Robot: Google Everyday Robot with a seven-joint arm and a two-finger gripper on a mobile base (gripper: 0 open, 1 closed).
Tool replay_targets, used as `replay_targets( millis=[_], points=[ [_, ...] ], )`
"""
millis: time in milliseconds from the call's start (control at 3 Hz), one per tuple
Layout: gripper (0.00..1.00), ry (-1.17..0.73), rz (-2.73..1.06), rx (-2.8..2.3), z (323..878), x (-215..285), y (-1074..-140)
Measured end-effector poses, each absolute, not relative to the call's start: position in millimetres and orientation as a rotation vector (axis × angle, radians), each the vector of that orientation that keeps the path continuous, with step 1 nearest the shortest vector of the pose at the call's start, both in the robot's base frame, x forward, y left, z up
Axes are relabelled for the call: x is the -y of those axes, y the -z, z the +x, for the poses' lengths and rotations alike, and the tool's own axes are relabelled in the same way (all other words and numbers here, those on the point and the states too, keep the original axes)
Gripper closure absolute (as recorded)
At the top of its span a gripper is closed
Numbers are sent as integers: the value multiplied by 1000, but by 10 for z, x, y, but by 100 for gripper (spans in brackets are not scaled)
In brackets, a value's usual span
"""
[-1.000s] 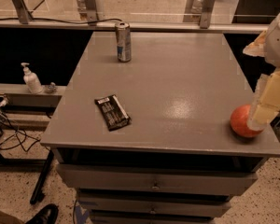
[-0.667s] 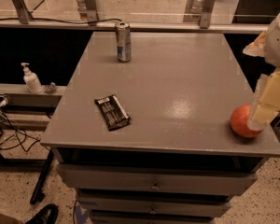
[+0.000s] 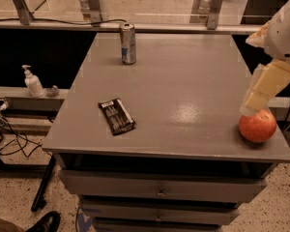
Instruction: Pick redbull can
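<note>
The redbull can (image 3: 128, 43) stands upright near the far left edge of the grey table (image 3: 183, 81); it is slim, blue and silver, with a silver top rim. My gripper (image 3: 253, 103) hangs from the white arm (image 3: 285, 30) at the right edge of the table, just above a red apple (image 3: 257, 125). The gripper is far to the right of the can and nearer the front, and it holds nothing that I can see.
A flat black snack wrapper (image 3: 116, 116) lies front left on the table. Drawers (image 3: 159, 190) sit under the tabletop. A soap dispenser (image 3: 33, 81) stands on a low ledge at the left. A metal railing (image 3: 135, 25) runs behind the table. Cables lie on the floor left.
My gripper has shifted slightly to the left above the apple. The can, wrapper and apple have not moved.
</note>
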State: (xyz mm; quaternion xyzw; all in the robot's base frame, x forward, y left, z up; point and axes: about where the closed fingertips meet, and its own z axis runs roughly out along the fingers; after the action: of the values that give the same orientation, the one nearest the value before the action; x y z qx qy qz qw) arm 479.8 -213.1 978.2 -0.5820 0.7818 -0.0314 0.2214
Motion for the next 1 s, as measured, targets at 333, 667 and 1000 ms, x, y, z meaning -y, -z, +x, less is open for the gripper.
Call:
replay_targets(
  millis=[333, 667, 1000],
  points=[
    [0, 7, -1529, -2070, 5238, 1778, -9760],
    [0, -103, -1472, -1974, 5613, 1335, -9752],
    [0, -206, -1417, -1908, 5880, 853, -9669]
  ],
)
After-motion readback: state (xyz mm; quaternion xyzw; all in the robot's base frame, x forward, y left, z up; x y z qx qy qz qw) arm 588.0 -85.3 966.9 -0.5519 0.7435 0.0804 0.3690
